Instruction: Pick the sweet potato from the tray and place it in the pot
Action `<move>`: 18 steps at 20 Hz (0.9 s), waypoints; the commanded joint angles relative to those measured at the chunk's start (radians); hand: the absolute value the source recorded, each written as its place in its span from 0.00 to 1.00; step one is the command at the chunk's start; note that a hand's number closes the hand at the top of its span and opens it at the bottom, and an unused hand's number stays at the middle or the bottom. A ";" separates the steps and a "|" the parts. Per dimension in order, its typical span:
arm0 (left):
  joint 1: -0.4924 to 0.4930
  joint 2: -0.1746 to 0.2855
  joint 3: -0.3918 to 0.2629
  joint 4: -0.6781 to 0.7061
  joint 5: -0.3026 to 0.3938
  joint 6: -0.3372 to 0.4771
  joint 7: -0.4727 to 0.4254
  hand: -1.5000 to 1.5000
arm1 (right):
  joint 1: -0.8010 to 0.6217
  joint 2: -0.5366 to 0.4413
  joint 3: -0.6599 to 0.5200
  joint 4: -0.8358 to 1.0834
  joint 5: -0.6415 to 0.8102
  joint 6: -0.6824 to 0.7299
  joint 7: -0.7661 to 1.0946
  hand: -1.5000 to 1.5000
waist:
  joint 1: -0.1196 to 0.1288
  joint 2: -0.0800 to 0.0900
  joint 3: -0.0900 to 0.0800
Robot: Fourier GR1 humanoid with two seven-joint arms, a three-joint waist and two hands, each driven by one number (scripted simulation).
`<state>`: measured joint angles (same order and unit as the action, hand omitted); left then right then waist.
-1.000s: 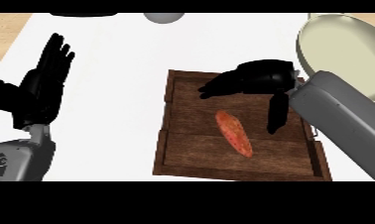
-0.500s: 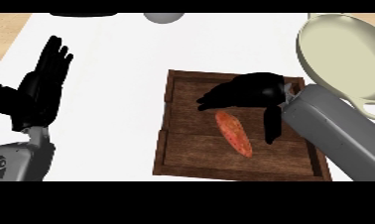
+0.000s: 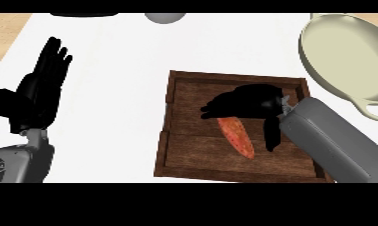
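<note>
An orange sweet potato (image 3: 238, 137) lies slanted on the dark wooden tray (image 3: 192, 150) at the middle right. My right hand (image 3: 249, 103) hovers over the potato's upper end, palm down, fingers spread to the left and thumb hanging down on the potato's right side; its upper tip is hidden under the hand. Whether the fingers touch the potato cannot be made out. The cream pot (image 3: 341, 58) stands at the right edge, past the tray's far right corner. My left hand (image 3: 40, 90) rests open at the left edge, fingers up.
A grey round object (image 3: 165, 17) and a dark object (image 3: 85, 14) sit at the counter's far edge. The white counter (image 3: 111, 70) stretches between the left hand and the tray.
My right hand has come down and toward me over the tray, from beside the pot to above the potato's upper end. The potato and left hand have not moved.
</note>
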<state>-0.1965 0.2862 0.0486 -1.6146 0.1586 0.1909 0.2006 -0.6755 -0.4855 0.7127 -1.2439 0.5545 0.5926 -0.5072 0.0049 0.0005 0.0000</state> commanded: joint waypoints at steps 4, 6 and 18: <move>-0.012 -0.023 0.026 0.080 -0.009 -0.038 -0.059 0.50 | 0.037 0.038 -0.034 0.020 0.098 0.042 -0.057 0.00 | -0.004 0.000 0.000; -0.059 -0.009 0.028 0.060 -0.029 -0.024 0.002 0.50 | 0.009 0.113 -0.042 0.094 0.146 0.027 -0.023 0.00 | -0.001 0.001 0.000; 0.000 -0.046 0.020 0.001 -0.053 -0.031 0.000 0.50 | 0.054 0.137 0.004 0.110 0.280 -0.109 -0.212 1.00 | -0.001 0.000 0.000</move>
<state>-0.2029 0.2416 0.0591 -1.6357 0.1102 0.1783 0.2291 -0.6501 -0.3705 0.7022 -1.1284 0.7932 0.4745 -0.6450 0.0074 -0.0025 -0.0018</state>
